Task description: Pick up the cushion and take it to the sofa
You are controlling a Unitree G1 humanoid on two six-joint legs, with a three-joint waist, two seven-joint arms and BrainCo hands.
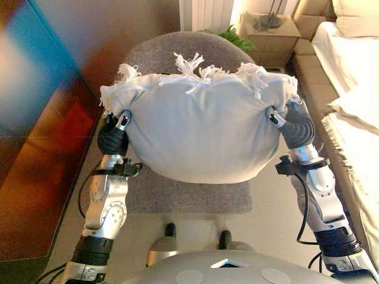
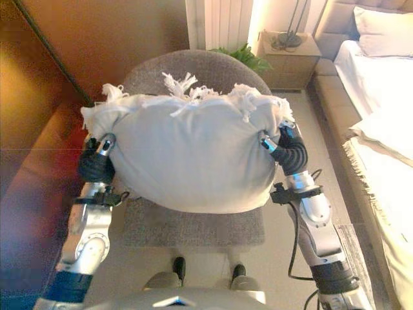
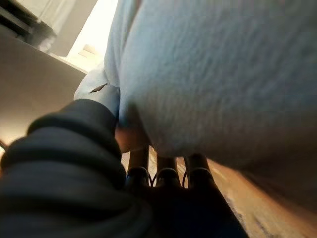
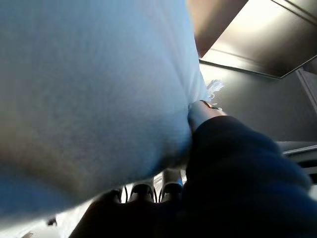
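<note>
A pale grey cushion (image 1: pixel 201 130) with white fringe along its far edge is held up between my two hands, above the seat of a grey chair (image 1: pixel 188 198). My left hand (image 1: pixel 113 135) grips its left side and my right hand (image 1: pixel 293 124) grips its right side. On each hand the thumb presses into the cushion's side and the fingers reach under it. The left wrist view shows the cushion (image 3: pixel 223 74) resting over my fingers (image 3: pixel 167 171). The right wrist view shows the cushion (image 4: pixel 89 84) the same way, over that hand's fingers (image 4: pixel 143 191).
The chair's rounded backrest (image 1: pixel 177 50) rises behind the cushion. A dark wooden panel (image 1: pixel 35 148) runs along the left. At the right is a white-covered bed or sofa (image 1: pixel 349 65) with pillows. A bedside table (image 1: pixel 269 32), a green plant (image 1: pixel 228 35) and a radiator (image 1: pixel 207 13) stand at the back.
</note>
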